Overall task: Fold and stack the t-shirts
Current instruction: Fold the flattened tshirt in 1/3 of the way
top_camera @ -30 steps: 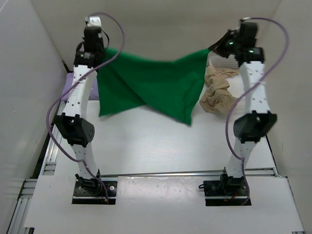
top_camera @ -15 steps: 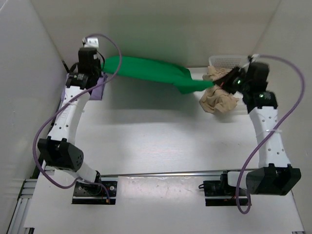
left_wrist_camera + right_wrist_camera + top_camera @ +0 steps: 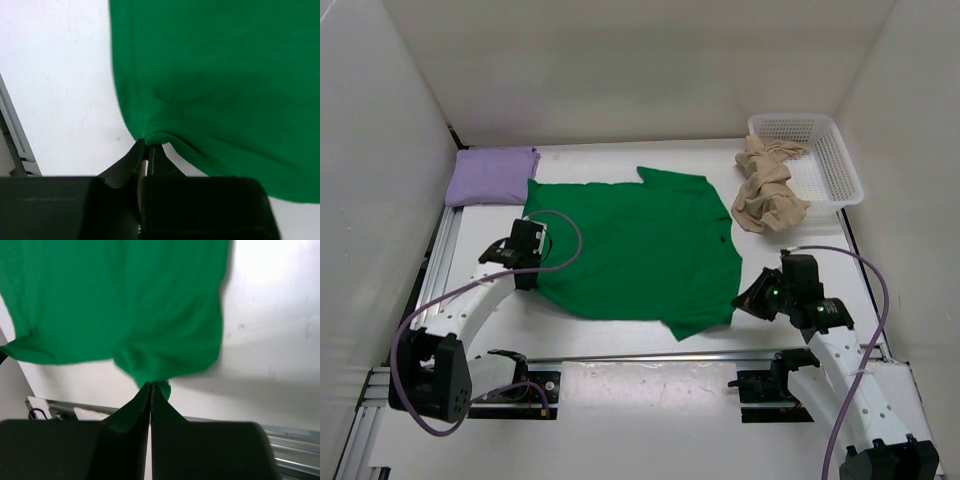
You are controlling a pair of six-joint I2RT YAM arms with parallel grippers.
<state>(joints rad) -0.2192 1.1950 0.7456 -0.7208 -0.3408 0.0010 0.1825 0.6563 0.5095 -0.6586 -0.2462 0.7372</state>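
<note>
The green t-shirt (image 3: 630, 245) lies spread out nearly flat in the middle of the white worktop (image 3: 800, 250), one long edge toward the arm bases. At the shirt's near left corner the left hand (image 3: 146, 150) has its fingers pressed together on a small pucker of the green edge, with the cloth bunched right at the tips. At the shirt's near right corner the right hand (image 3: 151, 386) is likewise clamped tight on a fold of green fabric, and that corner looks rumpled and drawn to a point. Just beside the shirt's far left corner sits the lavender t-shirt (image 3: 492, 163), folded into a neat block. Off the shirt's far right corner, apart from the green cloth, the beige t-shirt (image 3: 767, 190) lies crumpled, draped partly over the rim of the white mesh basket (image 3: 825, 165)
</note>
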